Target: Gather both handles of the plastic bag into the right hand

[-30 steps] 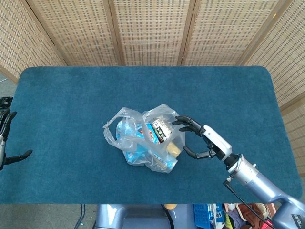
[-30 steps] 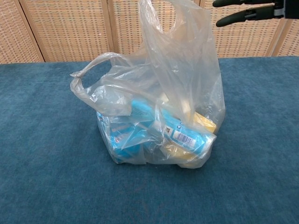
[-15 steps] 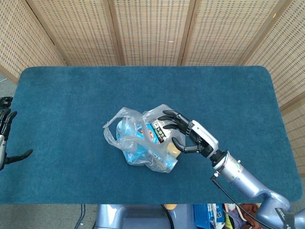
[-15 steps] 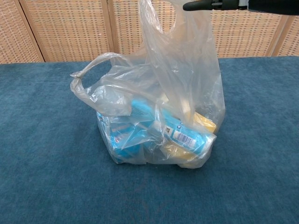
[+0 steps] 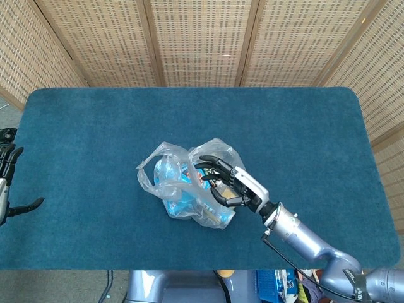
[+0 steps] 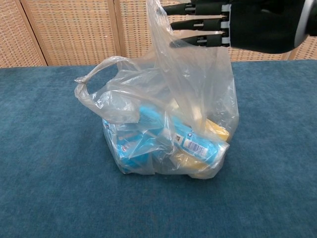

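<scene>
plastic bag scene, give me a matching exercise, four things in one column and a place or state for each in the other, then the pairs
Things:
1. clear plastic bag
2. right hand
3. left hand
4. drooping handle loop

Places or states:
A. at the table's far left edge, holding nothing
B. fingers spread at the upright handle
C. hanging out to the bag's left, untouched
D. standing mid-table, packed with blue and yellow packets

Pairs: 1-D, 2-B, 3-A, 4-C

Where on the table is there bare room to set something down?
Bare cloth lies all along the far edge of the table and right of the plastic bag. The middle is crowded: the right hand is up at the bag's upright handle.
</scene>
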Robot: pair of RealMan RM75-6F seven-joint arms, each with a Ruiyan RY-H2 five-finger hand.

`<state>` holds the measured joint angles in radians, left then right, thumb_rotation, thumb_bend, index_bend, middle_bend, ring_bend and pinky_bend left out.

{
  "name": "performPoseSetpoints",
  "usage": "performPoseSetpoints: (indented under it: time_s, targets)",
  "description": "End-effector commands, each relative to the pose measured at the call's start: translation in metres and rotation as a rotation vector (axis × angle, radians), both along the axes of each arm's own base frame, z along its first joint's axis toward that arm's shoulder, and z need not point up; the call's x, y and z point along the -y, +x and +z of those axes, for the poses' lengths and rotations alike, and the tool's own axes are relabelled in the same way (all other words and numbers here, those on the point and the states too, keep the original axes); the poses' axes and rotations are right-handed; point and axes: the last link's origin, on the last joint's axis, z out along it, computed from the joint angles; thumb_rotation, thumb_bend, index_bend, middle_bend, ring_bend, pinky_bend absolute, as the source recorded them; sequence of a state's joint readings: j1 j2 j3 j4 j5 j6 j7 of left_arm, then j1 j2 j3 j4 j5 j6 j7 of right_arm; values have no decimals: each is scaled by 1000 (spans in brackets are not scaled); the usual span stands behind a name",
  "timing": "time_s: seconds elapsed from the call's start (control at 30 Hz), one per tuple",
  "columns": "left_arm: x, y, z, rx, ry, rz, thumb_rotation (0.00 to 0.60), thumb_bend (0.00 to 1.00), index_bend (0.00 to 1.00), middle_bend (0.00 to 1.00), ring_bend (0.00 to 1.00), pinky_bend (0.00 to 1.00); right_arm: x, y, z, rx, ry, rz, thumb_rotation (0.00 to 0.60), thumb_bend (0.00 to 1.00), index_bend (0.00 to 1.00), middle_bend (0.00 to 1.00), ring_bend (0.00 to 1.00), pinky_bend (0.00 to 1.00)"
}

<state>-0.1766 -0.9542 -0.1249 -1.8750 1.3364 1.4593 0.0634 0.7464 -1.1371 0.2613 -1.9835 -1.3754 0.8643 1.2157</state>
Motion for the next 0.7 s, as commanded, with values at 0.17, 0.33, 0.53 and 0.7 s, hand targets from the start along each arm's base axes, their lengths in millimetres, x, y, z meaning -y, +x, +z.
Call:
performPoseSetpoints:
  time_s: [0.17, 0.33, 0.53, 0.7]
  targets:
    - [0, -1, 1, 4, -1, 0, 600, 67, 0, 0, 0, 0, 6, 8, -20, -49, 42, 9, 600, 587, 108, 197, 85, 183]
    - [-1, -1, 1, 7, -4, 0, 600, 67, 0, 0, 0, 0, 12, 14, -30, -60, 67, -11, 600, 173, 99, 191, 66, 183]
    - [-1, -2, 2, 9, -7, 0, 600, 67, 0, 0, 0, 0, 18, 25, -33, -3, 115, -50, 600, 75, 105, 189, 63, 183]
    - [-2, -2, 1, 7, -12, 1, 600, 67, 0, 0, 0, 0, 26, 38, -33, 80, 167, -86, 600, 123, 181, 254, 115, 183]
